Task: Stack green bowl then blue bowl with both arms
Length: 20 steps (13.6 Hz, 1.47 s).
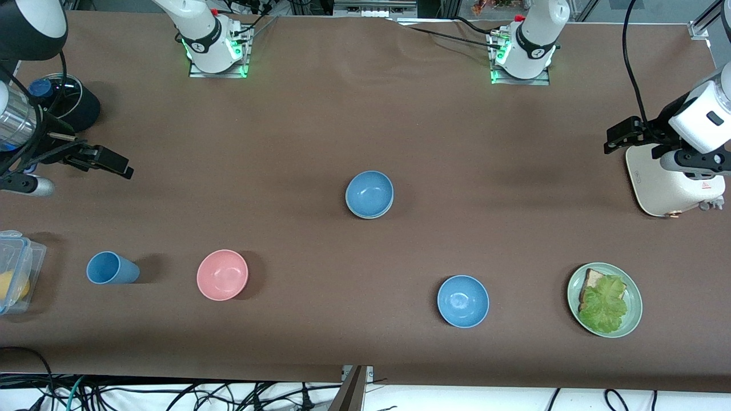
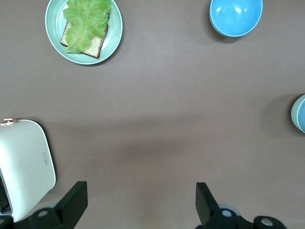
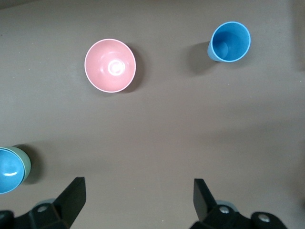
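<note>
Three bowls show their insides — two blue, one pink (image 1: 222,274) — and at the table's middle one blue bowl (image 1: 369,193) sits nested upright in the green bowl (image 1: 349,206), only a thin green rim showing, mouths up. The second blue bowl (image 1: 463,301) stands alone nearer the camera, between the pink bowl and the one plate (image 1: 633,321). Both claws wait spread apart — left gripper (image 1: 619,137) over its table end by the white appliance (image 1: 662,188), right gripper (image 1: 111,162) over the opposite end, one blue cup (image 1: 111,269) nearby.

Brown table cover (image 1: 365,114) is looking like matt cloth, faintly creased; blue bowl (image 1: 463,301) and pink bowl (image 1: 222,274) are showing smooth, slightly glossy surfaces
</note>
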Each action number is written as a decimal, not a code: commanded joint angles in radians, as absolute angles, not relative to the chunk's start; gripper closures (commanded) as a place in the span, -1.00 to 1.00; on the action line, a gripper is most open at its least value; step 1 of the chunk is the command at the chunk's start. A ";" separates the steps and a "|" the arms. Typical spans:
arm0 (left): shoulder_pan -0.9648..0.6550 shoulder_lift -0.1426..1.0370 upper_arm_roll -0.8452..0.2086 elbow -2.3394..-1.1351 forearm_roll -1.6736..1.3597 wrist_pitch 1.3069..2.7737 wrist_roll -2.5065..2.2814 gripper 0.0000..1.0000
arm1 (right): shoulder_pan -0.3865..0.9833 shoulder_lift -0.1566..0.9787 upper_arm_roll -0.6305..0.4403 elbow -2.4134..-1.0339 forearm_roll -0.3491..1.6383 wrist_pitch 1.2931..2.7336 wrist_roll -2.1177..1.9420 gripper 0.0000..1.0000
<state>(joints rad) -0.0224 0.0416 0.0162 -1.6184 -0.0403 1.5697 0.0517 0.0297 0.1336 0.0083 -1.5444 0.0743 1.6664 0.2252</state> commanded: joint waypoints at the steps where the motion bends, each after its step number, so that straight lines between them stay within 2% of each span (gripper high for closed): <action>1: -0.011 0.015 0.008 -1.638 -0.014 1.582 0.075 -1.00 | 0.029 0.098 0.012 -1.575 0.081 1.678 0.215 -1.00; 8: 0.002 0.018 0.006 -1.638 -0.014 1.580 0.077 -1.00 | 0.037 0.098 0.048 -1.572 -0.006 1.703 0.202 -1.00; 20: 0.002 0.018 0.008 -1.637 -0.014 1.580 0.075 -1.00 | 0.037 0.095 0.054 -1.568 -0.002 1.704 0.189 -1.00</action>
